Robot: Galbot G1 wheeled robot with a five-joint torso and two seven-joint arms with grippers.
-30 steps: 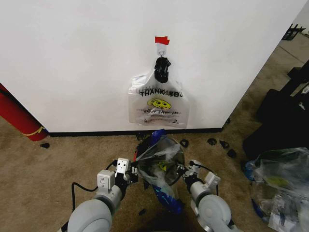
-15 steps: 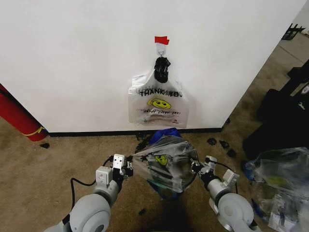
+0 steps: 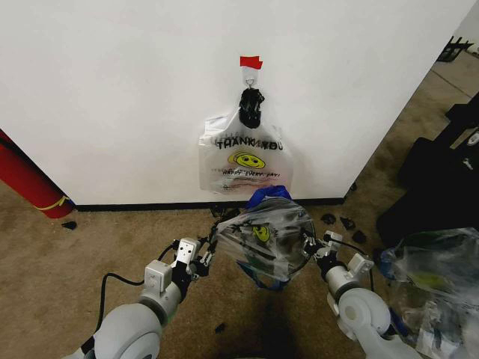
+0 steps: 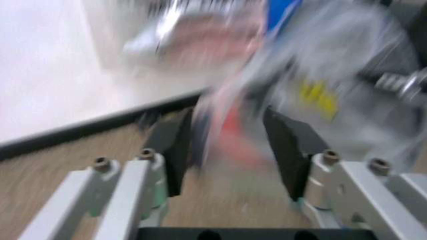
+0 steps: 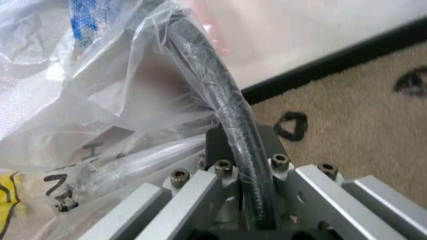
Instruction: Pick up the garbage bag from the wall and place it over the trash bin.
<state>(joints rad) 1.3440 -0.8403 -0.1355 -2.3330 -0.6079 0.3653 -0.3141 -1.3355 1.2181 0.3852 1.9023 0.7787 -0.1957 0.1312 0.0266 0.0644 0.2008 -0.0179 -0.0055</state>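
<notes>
The garbage bag (image 3: 263, 238), clear crinkly plastic with blue patches and a small yellow print, was held off the carpet (image 3: 90, 247) between the two arms, just in front of the wall (image 3: 112, 90) and its black baseboard. The left gripper (image 3: 203, 258) was at the bag's left edge; in the left wrist view its jaws stood apart with the film (image 4: 230, 125) between them, too blurred to tell whether they pinched it. The right gripper (image 3: 313, 247) was clamped on the trash bin's dark rim, with the bag's film over it (image 5: 233, 130), at the right edge. Behind, a white bag (image 3: 245, 164) printed "THANK YOU" with a yellow smiley hung from a hook (image 3: 251, 75) under red tape (image 3: 251, 62).
</notes>
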